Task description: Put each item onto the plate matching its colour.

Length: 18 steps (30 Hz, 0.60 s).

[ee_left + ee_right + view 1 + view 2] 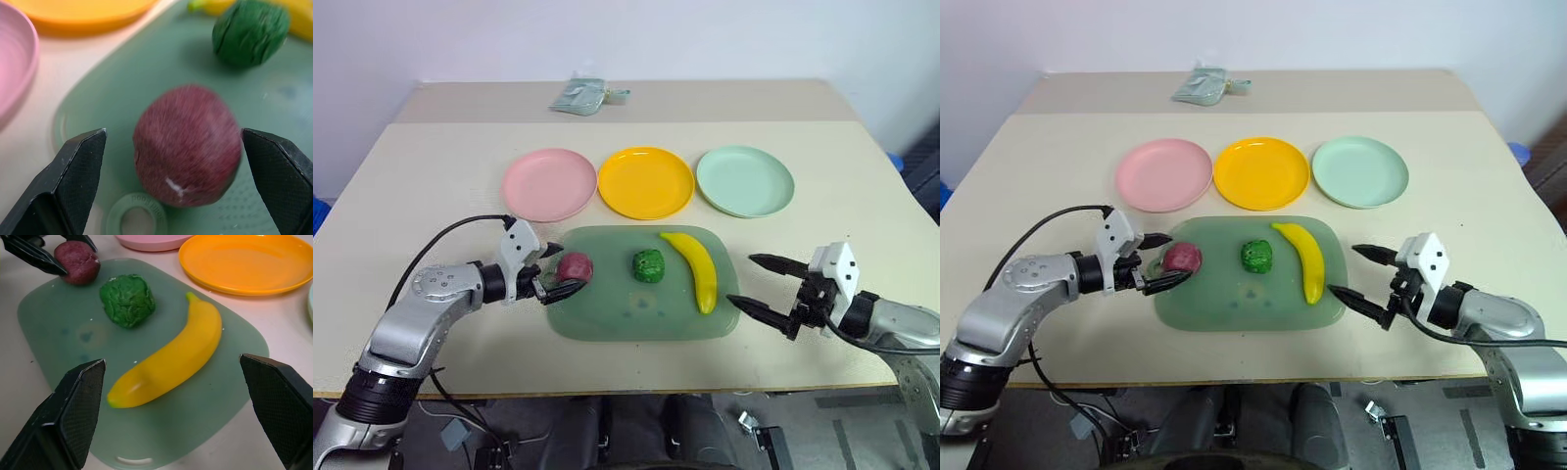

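The left pincer (551,273) stands open, one black finger on either side of the round maroon fruit (575,266), not closed on it. The fruit sits at the left end of the translucent green mat (641,313), low centre of frame, its skin matte and slightly rough. The right pincer (756,286) is open beside the mat's right edge, nearest the smooth curved banana (695,268), whose long axis runs up-frame. The bumpy green lump (649,265) lies between. The pink plate (549,184) is up-frame on the desk (431,186), empty.
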Tool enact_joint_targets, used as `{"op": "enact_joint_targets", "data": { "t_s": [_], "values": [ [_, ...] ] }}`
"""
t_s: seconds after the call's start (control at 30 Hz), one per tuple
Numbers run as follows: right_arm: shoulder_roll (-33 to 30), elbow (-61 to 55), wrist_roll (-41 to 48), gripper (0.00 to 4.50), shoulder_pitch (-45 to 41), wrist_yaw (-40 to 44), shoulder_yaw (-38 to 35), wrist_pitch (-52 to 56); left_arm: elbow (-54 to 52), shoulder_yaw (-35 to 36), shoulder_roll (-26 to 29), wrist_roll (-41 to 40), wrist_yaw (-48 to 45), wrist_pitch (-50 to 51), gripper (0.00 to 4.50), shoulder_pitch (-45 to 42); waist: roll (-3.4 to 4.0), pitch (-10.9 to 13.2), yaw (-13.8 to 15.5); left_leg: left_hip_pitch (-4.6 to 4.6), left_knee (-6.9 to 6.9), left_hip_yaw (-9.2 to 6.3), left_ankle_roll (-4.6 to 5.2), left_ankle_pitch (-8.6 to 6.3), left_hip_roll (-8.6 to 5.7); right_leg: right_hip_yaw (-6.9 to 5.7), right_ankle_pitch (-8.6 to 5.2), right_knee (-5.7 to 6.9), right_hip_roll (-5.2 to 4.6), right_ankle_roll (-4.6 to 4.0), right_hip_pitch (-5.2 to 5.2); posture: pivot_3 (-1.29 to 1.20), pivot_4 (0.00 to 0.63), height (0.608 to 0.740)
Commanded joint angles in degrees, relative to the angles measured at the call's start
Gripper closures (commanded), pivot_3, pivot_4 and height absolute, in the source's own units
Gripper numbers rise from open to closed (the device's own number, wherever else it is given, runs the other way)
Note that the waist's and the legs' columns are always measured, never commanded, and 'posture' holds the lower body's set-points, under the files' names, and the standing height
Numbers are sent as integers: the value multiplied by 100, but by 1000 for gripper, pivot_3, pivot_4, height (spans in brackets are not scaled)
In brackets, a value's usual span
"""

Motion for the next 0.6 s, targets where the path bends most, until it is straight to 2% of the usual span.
{"op": "enact_joint_targets", "data": {
  "t_s": [0.03,0.1,0.13,0.27,0.47,0.6],
  "values": [
    [52,-439,140,0,-67,-270,40,154,18,47,-67,67,-72,-199,1369,-56,-1,0,6,0,0,0,0,0,0,0,0,0,-1,0,0,0,150,740],
    [83,-517,167,0,-117,-399,59,246,23,126,-111,44,-65,-246,2222,-9,-1,0,14,0,2,-1,1,0,-1,0,0,0,-3,0,2,0,150,740],
    [87,-544,190,0,-149,-450,64,288,24,195,-151,26,8,-239,2346,-2,-1,0,15,0,3,-1,1,0,-2,0,0,0,-4,0,2,0,150,740],
    [60,-607,312,0,-350,-583,100,440,355,578,-528,180,749,-341,2346,-380,-2,1,17,0,4,-2,1,0,-2,0,0,0,-5,0,3,0,150,740],
    [132,-477,245,0,-913,-673,491,497,2390,947,-1454,829,2781,-8,2346,-2291,-8,2,118,-8,47,-14,14,-7,-3,-9,1,22,3,3,10,0,150,740],
    [235,-372,162,0,-1177,-752,744,463,3685,909,-1712,1143,3128,-239,2346,-3050,-10,3,139,-13,61,-7,30,-17,-6,-9,0,28,3,7,10,0,150,740]
  ]
}}
